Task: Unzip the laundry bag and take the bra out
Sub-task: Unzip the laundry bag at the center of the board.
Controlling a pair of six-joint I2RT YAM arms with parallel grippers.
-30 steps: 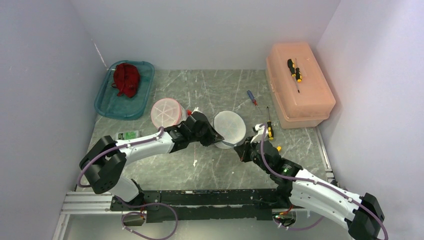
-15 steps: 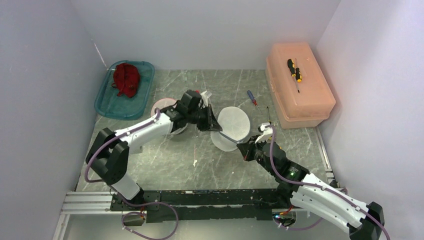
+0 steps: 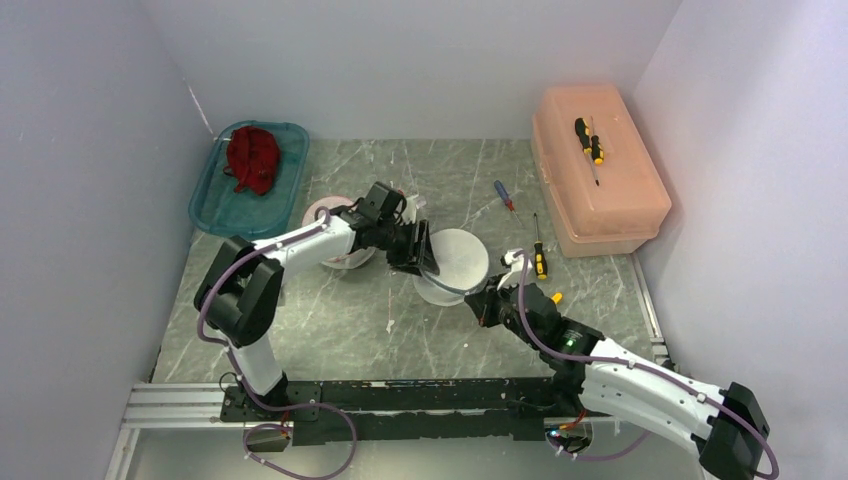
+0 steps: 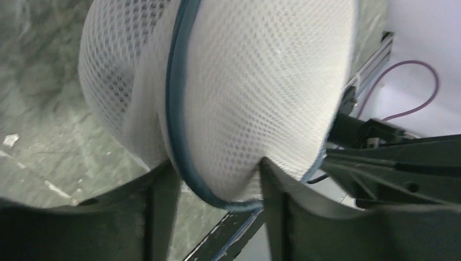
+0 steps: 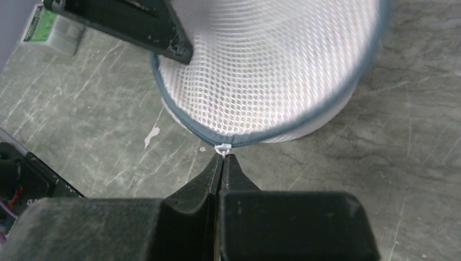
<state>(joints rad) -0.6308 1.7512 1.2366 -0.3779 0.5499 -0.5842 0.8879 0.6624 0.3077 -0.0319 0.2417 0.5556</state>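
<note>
With your right gripper [image 5: 222, 161] clamping shut on the zipper pull [image 5: 222, 148] of the laundry bag [image 3: 455, 258] at mid-table, you're wanting the left gripper [image 4: 215, 175], jaws parted astride its rim, bracing it while you're drawing along the seam.

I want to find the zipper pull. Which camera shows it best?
The right wrist view: the white pull sits close up, pinched in the right hand's tips. The left wrist view shows only the bag's blue zip line; from the top it's too small.
</note>
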